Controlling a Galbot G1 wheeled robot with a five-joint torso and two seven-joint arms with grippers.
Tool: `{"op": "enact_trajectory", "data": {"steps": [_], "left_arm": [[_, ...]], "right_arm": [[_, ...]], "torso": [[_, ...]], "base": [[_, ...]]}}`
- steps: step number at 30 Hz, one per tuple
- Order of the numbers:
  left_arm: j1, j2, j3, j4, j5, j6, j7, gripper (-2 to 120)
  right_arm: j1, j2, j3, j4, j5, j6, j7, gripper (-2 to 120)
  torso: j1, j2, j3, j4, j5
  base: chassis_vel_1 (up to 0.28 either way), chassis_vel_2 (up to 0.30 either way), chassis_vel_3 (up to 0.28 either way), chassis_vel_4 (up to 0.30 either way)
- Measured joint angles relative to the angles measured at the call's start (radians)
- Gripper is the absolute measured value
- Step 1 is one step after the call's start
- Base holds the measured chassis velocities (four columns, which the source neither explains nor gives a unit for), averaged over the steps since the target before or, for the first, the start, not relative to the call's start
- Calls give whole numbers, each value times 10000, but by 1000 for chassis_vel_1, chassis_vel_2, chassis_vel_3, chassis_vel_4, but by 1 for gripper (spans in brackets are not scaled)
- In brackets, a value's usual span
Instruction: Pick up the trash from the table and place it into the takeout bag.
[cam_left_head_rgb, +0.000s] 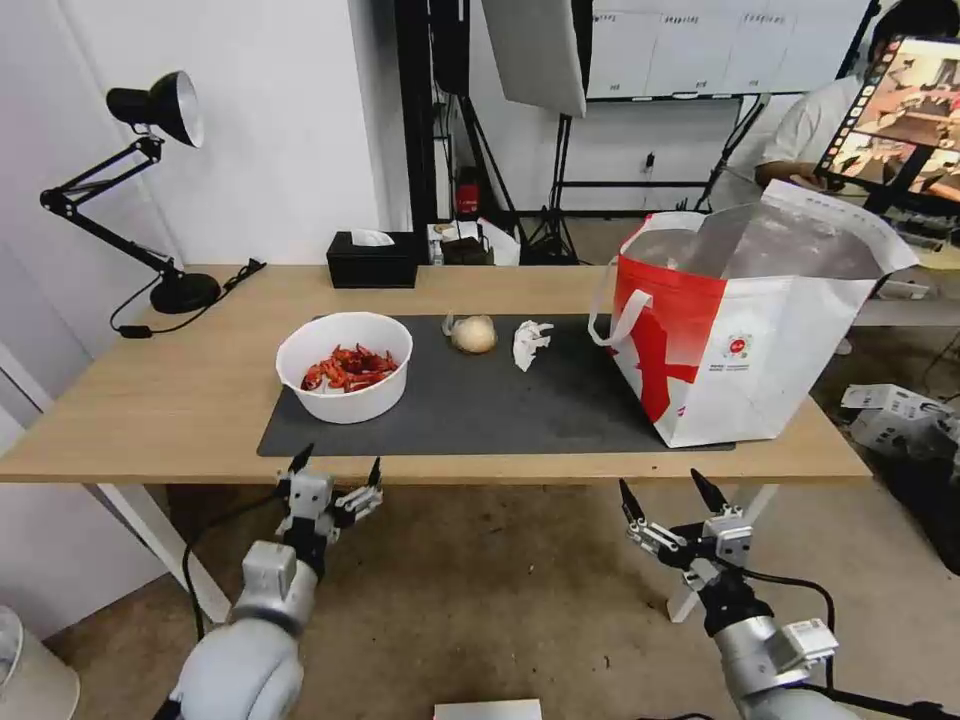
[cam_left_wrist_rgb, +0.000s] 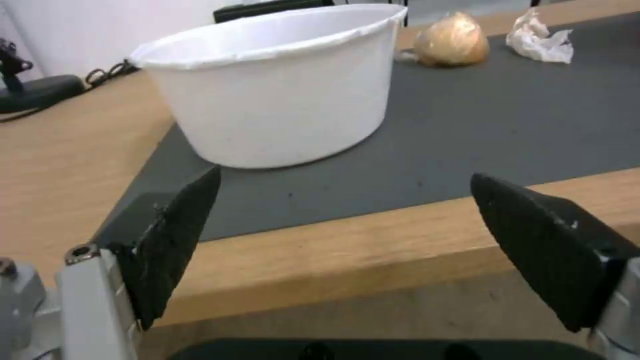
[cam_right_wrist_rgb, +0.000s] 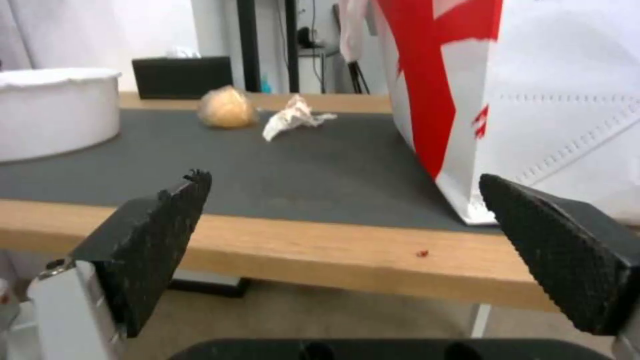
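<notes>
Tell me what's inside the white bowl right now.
From the head view, the white bowl holds a pile of red crayfish shells. Anything beneath that pile is covered. In the left wrist view the bowl's wall hides its contents completely.

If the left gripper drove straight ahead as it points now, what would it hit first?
Probably the white bowl: the open left gripper points across the table edge at it, though its height looks borderline.

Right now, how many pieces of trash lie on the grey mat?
3: the bowl of crayfish shells at its left, the beige wrapped lump mid-back, the crumpled tissue right beside it.
</notes>
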Motion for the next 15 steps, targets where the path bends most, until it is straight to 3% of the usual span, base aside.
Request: {"op": "enact_trajectory", "data": {"steps": [15], "left_arm": [[528, -349, -211, 57, 363, -243, -31, 100]], "right_arm": [[151, -168, 74, -538, 0, -25, -44, 100]], "torso": [[1, -1, 1, -1, 0]], "base": [[0, 0, 0, 0]]}}
